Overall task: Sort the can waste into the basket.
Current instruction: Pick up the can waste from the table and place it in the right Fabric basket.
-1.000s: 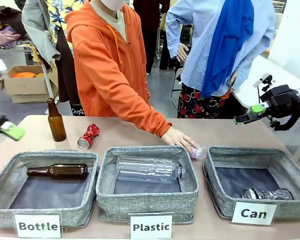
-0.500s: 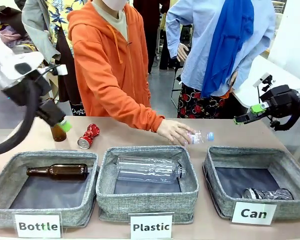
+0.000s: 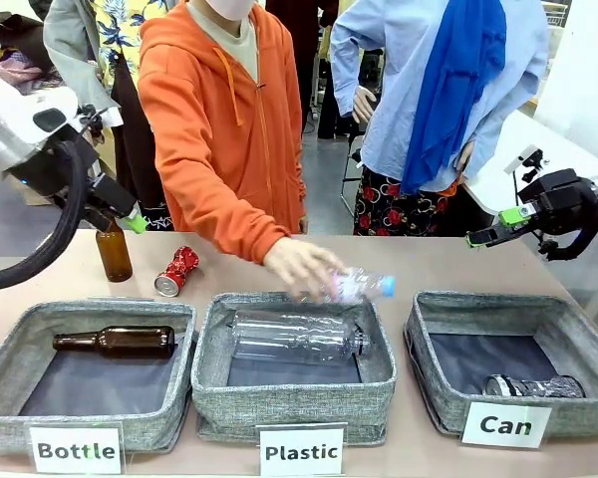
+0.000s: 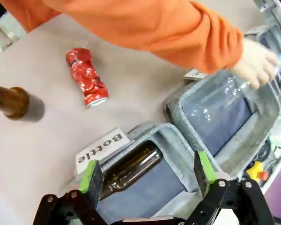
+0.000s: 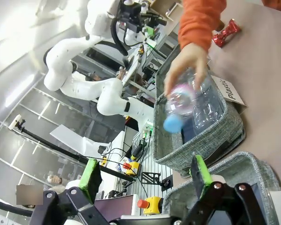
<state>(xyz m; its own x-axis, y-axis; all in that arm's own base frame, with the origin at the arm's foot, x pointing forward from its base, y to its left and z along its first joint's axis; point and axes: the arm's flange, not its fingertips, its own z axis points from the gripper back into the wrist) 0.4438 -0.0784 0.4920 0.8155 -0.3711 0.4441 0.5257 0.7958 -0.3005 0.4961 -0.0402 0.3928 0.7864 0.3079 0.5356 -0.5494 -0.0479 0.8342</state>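
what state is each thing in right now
red can: lying on table, dented
dark can: lying in Can basket
brown bottle: standing on table
small plastic bottle: held in person's hand over Plastic basket
left gripper: open, empty
right gripper: open, empty

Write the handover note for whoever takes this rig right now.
Left gripper: open, empty, in the air by the upright brown bottle.
Right gripper: open, empty, raised at the right.
Done: dark can lies in the Can basket.
Left: red can lies on the table behind the Bottle basket; it goes into the Can basket.
Person's hand holds a plastic bottle over the Plastic basket.
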